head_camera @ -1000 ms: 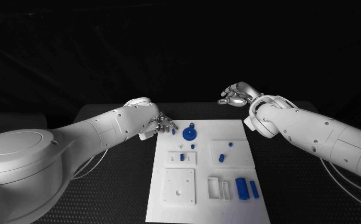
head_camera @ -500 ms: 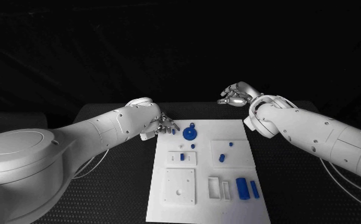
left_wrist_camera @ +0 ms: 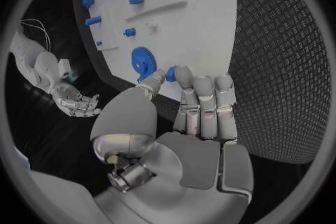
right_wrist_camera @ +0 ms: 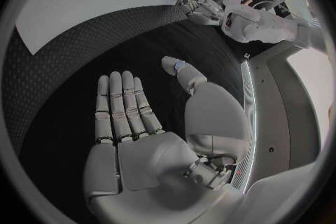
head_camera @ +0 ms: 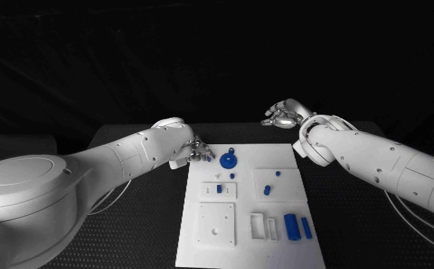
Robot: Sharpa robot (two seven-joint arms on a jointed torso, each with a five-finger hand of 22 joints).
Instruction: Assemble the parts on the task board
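A: What lies on the board [head_camera: 285, 244]?

B: A blue gear [head_camera: 228, 157] at its far end, near the left hand; a small peg [head_camera: 231, 175] just behind it; a peg [head_camera: 219, 188] standing in the raised block [head_camera: 218, 189] at the left; another [head_camera: 267, 189] in the plate [head_camera: 276, 181] at the right; two blue cylinders [head_camera: 290, 226] side by side near the front, beside white open frames [head_camera: 263, 226].

A: And the hands?

B: The left hand [head_camera: 197, 151] sits at the board's far left corner, fingers curled down together, a small blue piece [left_wrist_camera: 170, 74] pinched between thumb and fingers beside the gear; the right hand [head_camera: 282, 115] hovers off the board past its far right corner, palm open, fingers straight and close together, holding nothing.
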